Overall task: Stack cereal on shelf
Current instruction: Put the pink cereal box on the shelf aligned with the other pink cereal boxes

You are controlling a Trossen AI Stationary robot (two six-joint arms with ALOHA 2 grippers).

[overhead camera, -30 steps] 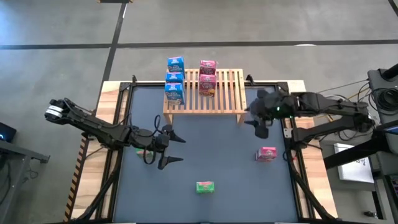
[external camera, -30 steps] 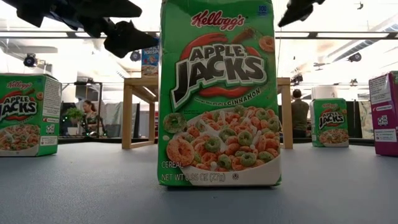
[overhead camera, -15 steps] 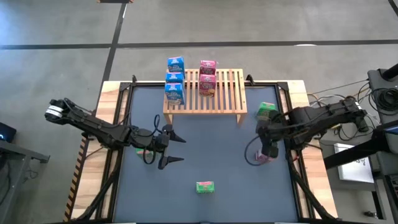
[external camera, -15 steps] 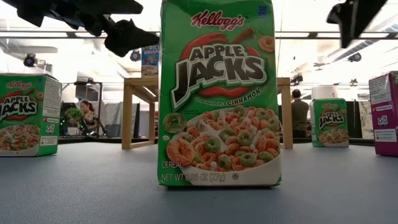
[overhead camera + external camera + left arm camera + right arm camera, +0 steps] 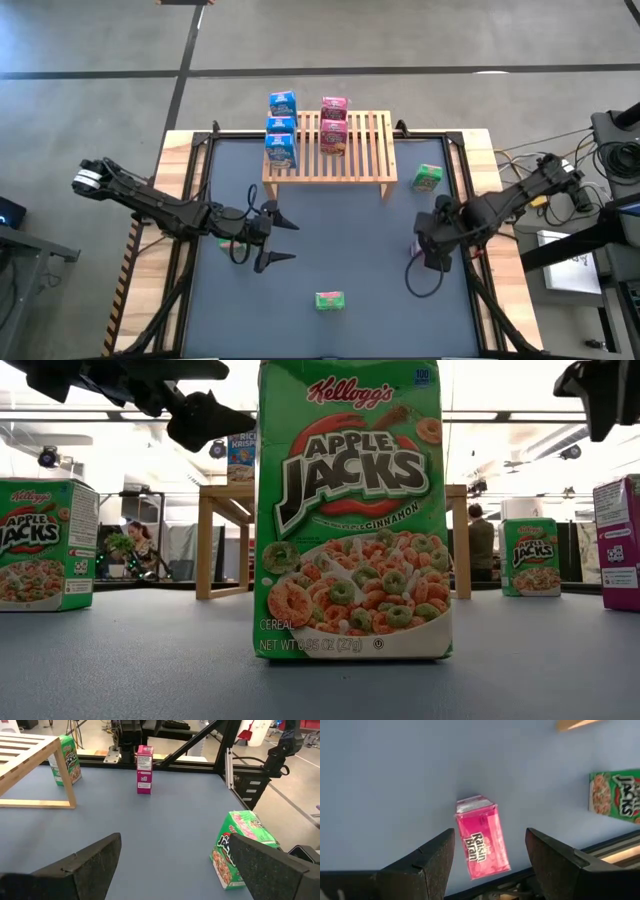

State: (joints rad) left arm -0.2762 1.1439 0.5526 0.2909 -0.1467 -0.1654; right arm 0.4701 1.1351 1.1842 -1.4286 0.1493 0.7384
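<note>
Right end effector (image 5: 490, 865), fingers spread, hovers above rectangular pink cardboard cereal box (image 5: 482, 837).

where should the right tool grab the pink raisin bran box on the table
Likely from straight above: the pink box stands upright under the open right tool, narrow top facing it. Close the fingers across its two broad printed faces, near the top.

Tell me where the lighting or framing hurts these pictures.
Low view: the green Apple Jacks box fills the middle and hides much of the shelf; bright ceiling lights behind leave the left gripper a black silhouette. Right wrist view: the open right gripper frames the pink Raisin Bran box, evenly lit. High view: even light, but the boxes show very small.
</note>
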